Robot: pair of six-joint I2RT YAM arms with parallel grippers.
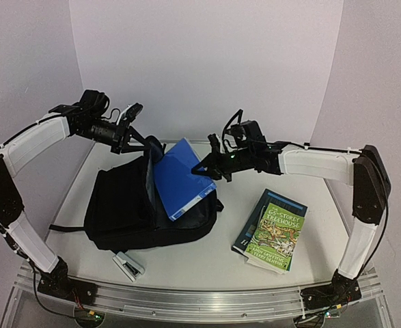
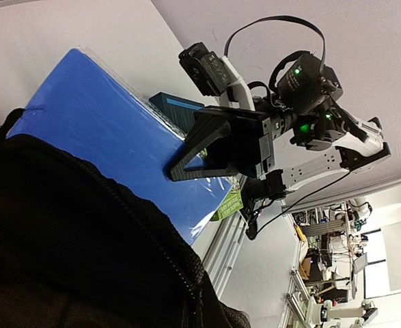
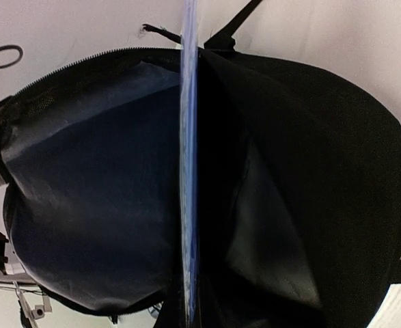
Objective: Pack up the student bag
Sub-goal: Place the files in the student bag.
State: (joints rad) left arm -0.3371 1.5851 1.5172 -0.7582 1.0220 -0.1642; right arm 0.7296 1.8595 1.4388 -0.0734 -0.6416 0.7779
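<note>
White and smooth, the counter (image 1: 207, 253) fills the lower half of the top view. The student bag (image 1: 128, 212) lies at left of centre on it. It is a soft, slumped mound of black woven fabric. Its zipped mouth gapes toward the upper right, and one thin webbing strap trails off to the left. In the right wrist view the bag (image 3: 309, 157) shows a toothed zipper rim and a slick, creased blue-grey lining (image 3: 84, 191).

A flat, rigid blue folder (image 1: 182, 176) with a glossy plastic skin stands tilted in that mouth, its lower end inside the bag. The right wrist view sees the folder (image 3: 188, 171) edge-on as a thin pale line.

At lower right, well apart from the bag, a green paperback (image 1: 277, 232) lies on a dark teal book (image 1: 282, 200). A small grey and white object (image 1: 128, 265), shaped like a stapler, sits just beside the bag's near edge.

The right tool (image 1: 210, 167) is clamped on the folder's upper right edge, and its angular black fingers (image 2: 207, 147) grip the blue sheet. The left tool (image 1: 133, 142) is at the bag's upper rim; I cannot tell whether it is apart or together.
</note>
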